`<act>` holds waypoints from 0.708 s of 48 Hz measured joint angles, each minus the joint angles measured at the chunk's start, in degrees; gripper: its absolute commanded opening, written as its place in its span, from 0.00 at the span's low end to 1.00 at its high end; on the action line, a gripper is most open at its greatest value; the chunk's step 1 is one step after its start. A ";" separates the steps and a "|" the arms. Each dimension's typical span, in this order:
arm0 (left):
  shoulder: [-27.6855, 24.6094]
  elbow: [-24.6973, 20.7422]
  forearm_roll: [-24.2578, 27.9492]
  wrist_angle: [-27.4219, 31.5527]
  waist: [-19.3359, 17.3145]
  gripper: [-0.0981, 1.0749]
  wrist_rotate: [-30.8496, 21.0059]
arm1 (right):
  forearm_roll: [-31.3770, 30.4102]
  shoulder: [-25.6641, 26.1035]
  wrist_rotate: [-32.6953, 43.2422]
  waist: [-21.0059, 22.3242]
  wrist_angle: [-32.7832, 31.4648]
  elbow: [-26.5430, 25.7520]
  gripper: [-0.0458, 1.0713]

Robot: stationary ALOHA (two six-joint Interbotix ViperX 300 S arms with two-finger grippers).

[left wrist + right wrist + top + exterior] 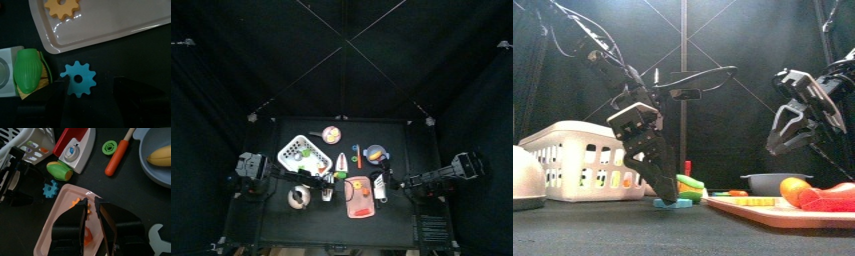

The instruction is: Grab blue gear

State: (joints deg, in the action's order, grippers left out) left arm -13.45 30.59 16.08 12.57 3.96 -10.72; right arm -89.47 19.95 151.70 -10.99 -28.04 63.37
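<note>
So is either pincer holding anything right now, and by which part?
Nothing is held. The left pincer stands open around the blue gear lying on the table; the right pincer hangs empty.

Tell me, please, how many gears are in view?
3: the blue gear lies on the black table between the open left pincer's jaws; a yellow gear lies on the pink board; a green gear lies beside the orange-handled stick. Others may be hidden.

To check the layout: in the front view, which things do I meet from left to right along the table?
White basket → left gripper over the blue gear → pink board with the red and orange things on it.
</note>
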 measured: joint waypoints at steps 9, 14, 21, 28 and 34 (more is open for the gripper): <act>0.00 0.00 0.62 -0.18 -0.53 0.88 0.00 | 0.00 -0.09 0.00 0.09 0.00 0.00 0.60; 0.00 0.09 1.05 -0.18 -0.70 0.88 0.00 | 0.00 -0.18 0.00 0.09 0.00 0.00 0.60; 0.18 0.09 1.76 -0.26 -0.97 0.88 0.00 | 0.00 -0.18 0.09 0.09 0.00 0.00 0.60; 0.18 0.09 1.93 -0.44 -1.76 0.88 0.09 | -0.09 -0.35 0.00 0.09 0.00 -0.09 0.60; 0.18 0.00 1.93 -1.05 -2.64 0.88 0.09 | 0.00 -0.44 0.00 0.18 0.00 -0.09 0.60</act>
State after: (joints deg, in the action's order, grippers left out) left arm -13.27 30.59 18.02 11.51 1.32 -10.63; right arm -89.47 19.51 151.70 -10.81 -28.04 63.28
